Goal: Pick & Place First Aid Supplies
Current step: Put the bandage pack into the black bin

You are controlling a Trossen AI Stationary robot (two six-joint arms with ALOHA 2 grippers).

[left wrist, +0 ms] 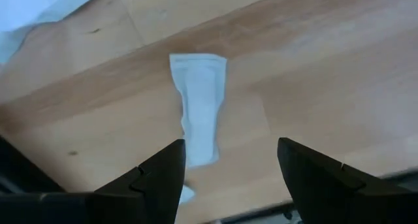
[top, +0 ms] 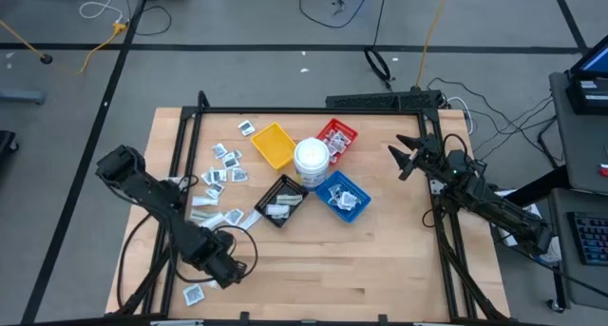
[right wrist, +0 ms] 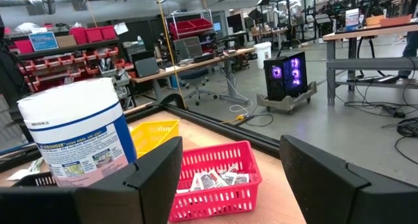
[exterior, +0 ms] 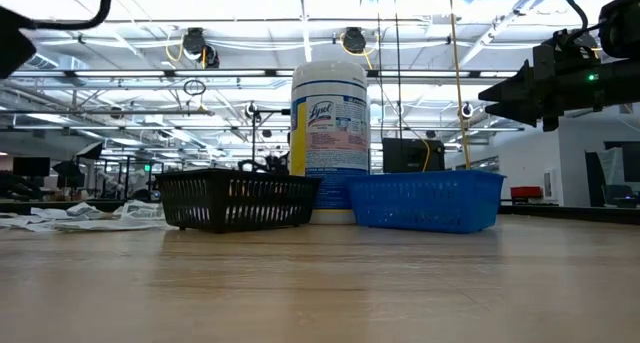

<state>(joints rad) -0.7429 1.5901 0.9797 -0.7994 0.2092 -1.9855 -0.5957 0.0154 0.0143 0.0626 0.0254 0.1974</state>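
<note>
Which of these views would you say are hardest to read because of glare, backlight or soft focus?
Low view: bright ceiling lights backlight the scene, so the black tray and the right gripper read as near silhouettes. Left wrist view: the pale wrapped strip is soft, the left gripper a blurred dark shape. High view: evenly lit, faint shadows. Right wrist view: the red tray is clear.

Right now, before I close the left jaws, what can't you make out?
- Long pale packet: its contents are hidden by the wrapper, left wrist view.
- Black tray contents: mesh wall blocks them, low view.
- Packet print: too small, high view.
- Left gripper: fingers out of frame, low view.
</note>
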